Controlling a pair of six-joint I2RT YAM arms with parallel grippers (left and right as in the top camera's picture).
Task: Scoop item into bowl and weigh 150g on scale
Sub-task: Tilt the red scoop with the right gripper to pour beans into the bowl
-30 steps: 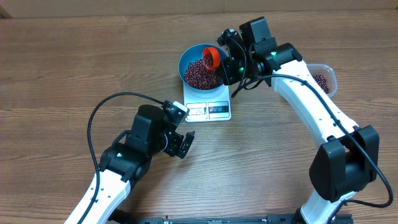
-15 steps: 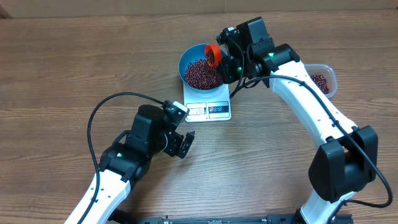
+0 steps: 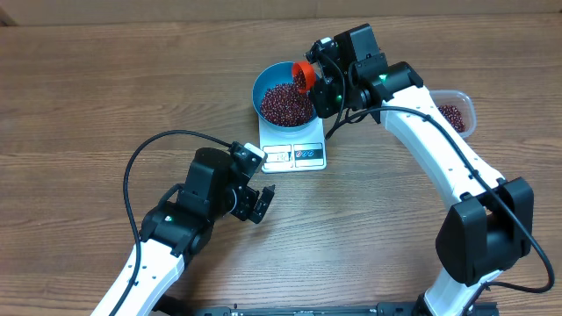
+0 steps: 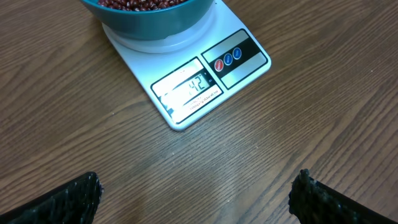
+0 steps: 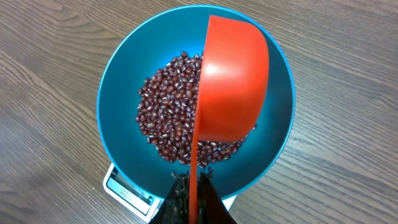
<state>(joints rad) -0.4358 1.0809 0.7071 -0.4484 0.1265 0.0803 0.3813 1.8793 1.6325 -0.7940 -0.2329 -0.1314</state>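
The right hand (image 3: 313,82) holds a red scoop (image 3: 301,75) over the bowl (image 3: 257,95).

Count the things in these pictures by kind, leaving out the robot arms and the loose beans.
Bean containers: 2 (blue bowl, clear tub)
Scoops: 1 (orange-red scoop)
Scales: 1 (white scale)
Total: 4

Left arm (image 3: 195,204) jaws gape; right arm (image 3: 430,132) jaws clamped.

beans (image 3: 281,104) in bowl (image 3: 262,82) on scale (image 3: 294,155), scoop (image 3: 302,75) above, tub (image 3: 468,104) right
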